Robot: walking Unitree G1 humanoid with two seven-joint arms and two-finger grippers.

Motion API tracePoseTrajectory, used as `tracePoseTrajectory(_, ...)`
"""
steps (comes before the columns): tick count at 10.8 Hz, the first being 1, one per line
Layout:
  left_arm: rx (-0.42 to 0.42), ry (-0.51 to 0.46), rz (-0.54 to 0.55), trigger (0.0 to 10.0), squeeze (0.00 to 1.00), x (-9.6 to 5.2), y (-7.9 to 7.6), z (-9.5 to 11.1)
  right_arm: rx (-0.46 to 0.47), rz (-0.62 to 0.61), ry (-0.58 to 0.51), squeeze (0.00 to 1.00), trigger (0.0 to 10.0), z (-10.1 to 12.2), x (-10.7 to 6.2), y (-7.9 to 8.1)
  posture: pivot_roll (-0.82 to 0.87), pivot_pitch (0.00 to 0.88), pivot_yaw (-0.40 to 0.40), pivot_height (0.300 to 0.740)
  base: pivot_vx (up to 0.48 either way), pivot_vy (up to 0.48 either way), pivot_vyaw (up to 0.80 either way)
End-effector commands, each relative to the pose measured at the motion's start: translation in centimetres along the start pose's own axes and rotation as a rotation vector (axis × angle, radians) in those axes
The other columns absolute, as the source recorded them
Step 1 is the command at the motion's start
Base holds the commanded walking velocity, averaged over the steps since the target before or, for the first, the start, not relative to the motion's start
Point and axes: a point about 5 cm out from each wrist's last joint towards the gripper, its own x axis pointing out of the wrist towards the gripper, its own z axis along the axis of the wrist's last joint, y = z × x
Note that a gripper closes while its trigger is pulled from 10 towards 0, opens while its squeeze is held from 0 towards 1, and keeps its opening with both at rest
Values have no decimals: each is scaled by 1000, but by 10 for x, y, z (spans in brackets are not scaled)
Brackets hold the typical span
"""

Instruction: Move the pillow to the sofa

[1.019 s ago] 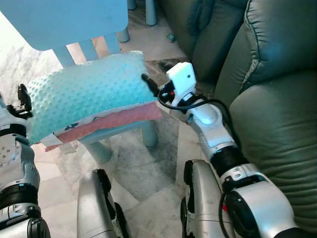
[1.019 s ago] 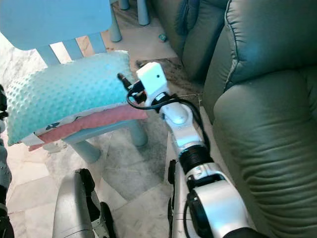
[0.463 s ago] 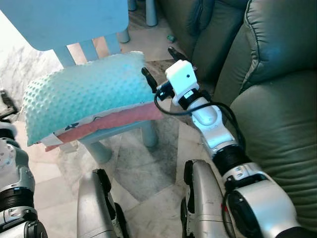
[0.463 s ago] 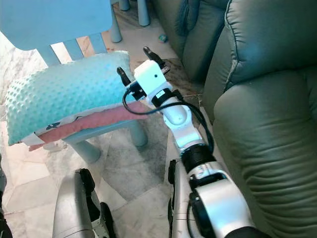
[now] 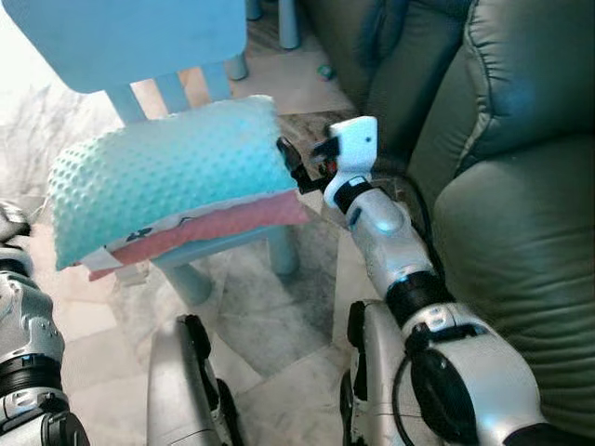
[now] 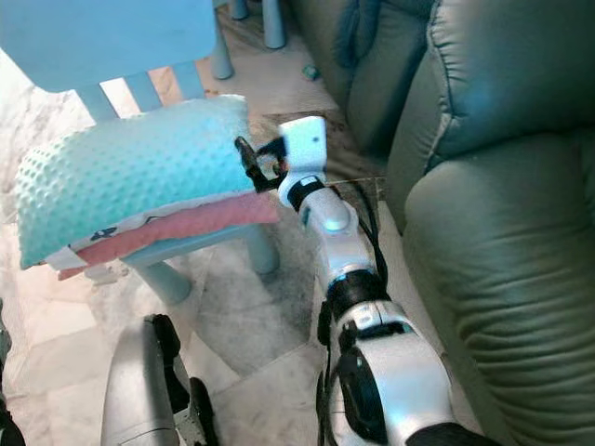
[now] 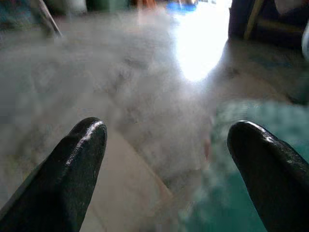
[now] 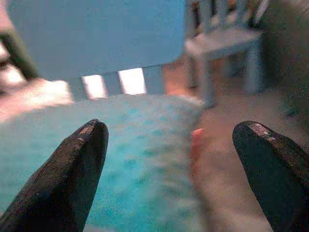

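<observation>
A pillow [image 5: 167, 177] with a dotted teal top and a pink underside lies on the seat of a small light-blue chair [image 5: 121, 37]. My right gripper [image 5: 305, 158] is at the pillow's right end, open. In the right wrist view its fingers [image 8: 77, 164] stand wide apart, with the pillow's [image 8: 120, 145] corner between them. My left gripper [image 7: 169, 130] is open too, low by the pillow's left end; the teal cover [image 7: 251, 145] lies past one finger. The dark green leather sofa [image 5: 521, 186] stands on the right.
The chair's front leg [image 5: 284, 251] rises from the marble floor [image 5: 279, 334] just ahead of my legs [image 5: 186, 390]. Another light-blue chair leg [image 5: 288, 19] and a small green object [image 5: 323, 70] lie farther back beside the sofa.
My right gripper's fingers stayed apart and the wrist turned at the pillow's right end. My left gripper dropped lower from beside the pillow's left end. The pillow stayed on the chair.
</observation>
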Motion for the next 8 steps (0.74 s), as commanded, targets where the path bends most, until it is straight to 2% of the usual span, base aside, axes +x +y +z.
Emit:
tracePoseTrajectory(1,1,77,-4,10000,1000,-2,5,-11,70,50,32,1000,10000,-5,2,6,-152,321,29,501,0,0,0)
tracePoseTrajectory(2,34,157,-61,10000,1000,-1,2,-18,62,78,87,1000,10000,-8,1,0,-131,327,20,501,0,0,0)
tracePoseTrajectory(3,52,200,-41,10000,1000,1,6,-21,44,122,118,871,10000,-9,-1,-2,-127,328,18,501,0,0,0)
tracePoseTrajectory(4,31,214,-35,10000,1000,6,8,-18,14,138,157,0,10000,-11,-4,-9,-124,331,13,501,0,0,0)
tracePoseTrajectory(5,52,207,-28,10000,1000,11,10,-9,4,145,181,0,10000,-9,-5,-14,-127,336,15,501,0,0,0)
tracePoseTrajectory(6,55,134,-7,10000,1000,21,12,13,-13,148,199,0,10000,-4,-4,-18,-129,341,17,501,0,0,0)
tracePoseTrajectory(7,66,98,-1,10000,894,26,10,24,-13,164,198,0,10000,0,-2,-18,-124,347,21,501,0,0,0)
tracePoseTrajectory(8,84,110,-1,10000,106,28,9,27,-18,163,198,0,10000,2,1,-17,-120,353,23,501,0,0,0)
